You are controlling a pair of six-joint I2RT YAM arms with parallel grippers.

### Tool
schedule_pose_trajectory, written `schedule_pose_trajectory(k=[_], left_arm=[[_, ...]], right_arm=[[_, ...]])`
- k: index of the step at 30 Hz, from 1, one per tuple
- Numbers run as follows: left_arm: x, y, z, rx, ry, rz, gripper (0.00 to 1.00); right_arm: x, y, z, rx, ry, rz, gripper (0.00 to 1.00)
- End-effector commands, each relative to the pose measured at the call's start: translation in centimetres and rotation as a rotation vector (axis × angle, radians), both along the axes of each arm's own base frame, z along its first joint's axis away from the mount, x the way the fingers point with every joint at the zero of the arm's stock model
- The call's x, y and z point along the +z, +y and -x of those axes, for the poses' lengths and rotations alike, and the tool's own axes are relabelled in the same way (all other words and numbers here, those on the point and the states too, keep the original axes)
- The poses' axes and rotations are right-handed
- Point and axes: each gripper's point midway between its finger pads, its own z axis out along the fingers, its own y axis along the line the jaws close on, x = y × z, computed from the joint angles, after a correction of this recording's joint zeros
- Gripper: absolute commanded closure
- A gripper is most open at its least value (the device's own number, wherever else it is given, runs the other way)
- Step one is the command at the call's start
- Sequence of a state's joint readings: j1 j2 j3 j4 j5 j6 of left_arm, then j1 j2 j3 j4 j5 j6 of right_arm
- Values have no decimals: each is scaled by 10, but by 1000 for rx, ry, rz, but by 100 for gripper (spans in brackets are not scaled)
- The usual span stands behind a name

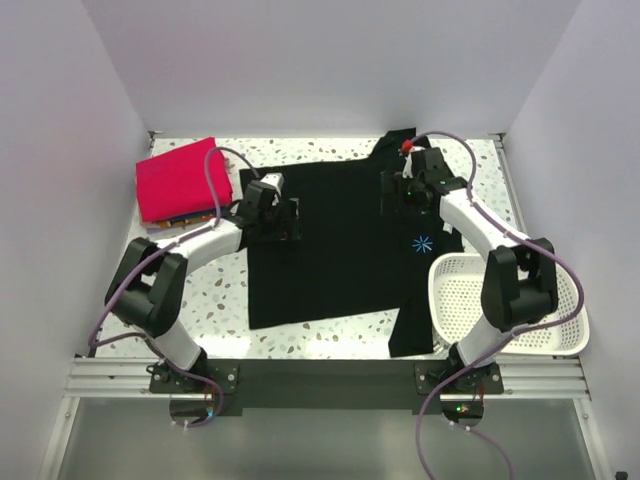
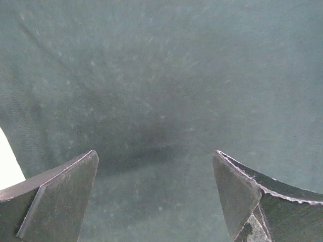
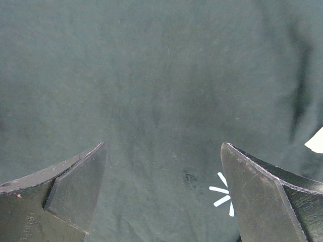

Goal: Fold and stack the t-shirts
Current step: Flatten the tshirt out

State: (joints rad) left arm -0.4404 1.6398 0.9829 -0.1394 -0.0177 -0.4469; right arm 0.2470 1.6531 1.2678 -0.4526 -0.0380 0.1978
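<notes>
Black shirt (image 1: 330,250) lies spread on bench (image 1: 205,300); left gripper (image 1: 285,222) and right gripper (image 1: 392,193) sit above it, both wide.

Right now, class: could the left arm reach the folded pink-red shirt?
Probably yes: the left gripper stands open over the black shirt, and the pink-red shirt lies in the open close by on its left.

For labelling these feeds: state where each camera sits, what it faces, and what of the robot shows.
Top external: above, behind the bases, looking down at both arms and the black t-shirt.
Left wrist: on the left arm, facing down at the shirt; left gripper open.
Right wrist: likewise facing the shirt; right gripper open.
Shared: the star mark shows in right wrist and top views.
</notes>
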Motion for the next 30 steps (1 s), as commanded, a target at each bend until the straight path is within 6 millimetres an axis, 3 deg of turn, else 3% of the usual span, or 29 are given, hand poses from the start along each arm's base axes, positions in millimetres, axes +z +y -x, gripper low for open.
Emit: schedule_pose_trajectory(k=[1,4,11,17,22,30], left_arm=[[-8,-2,-11,18,-6,26,0],[-19,3,-14,33,26,35,0],[-35,44,-27,119,56,60,0],[-43,56,-40,118,62,39,0],[-42,63,-64,123,51,-4,0],[-41,90,-96,185,46,-27,0]], right_arm=[[-14,15,0,16,49,-44,4],[-26,23,0,28,91,-59,4],[-56,34,-2,30,202,-65,5],[-82,51,-1,46,285,-51,5],[-94,67,-3,52,332,-73,5],[-113,90,-13,70,397,-47,5]])
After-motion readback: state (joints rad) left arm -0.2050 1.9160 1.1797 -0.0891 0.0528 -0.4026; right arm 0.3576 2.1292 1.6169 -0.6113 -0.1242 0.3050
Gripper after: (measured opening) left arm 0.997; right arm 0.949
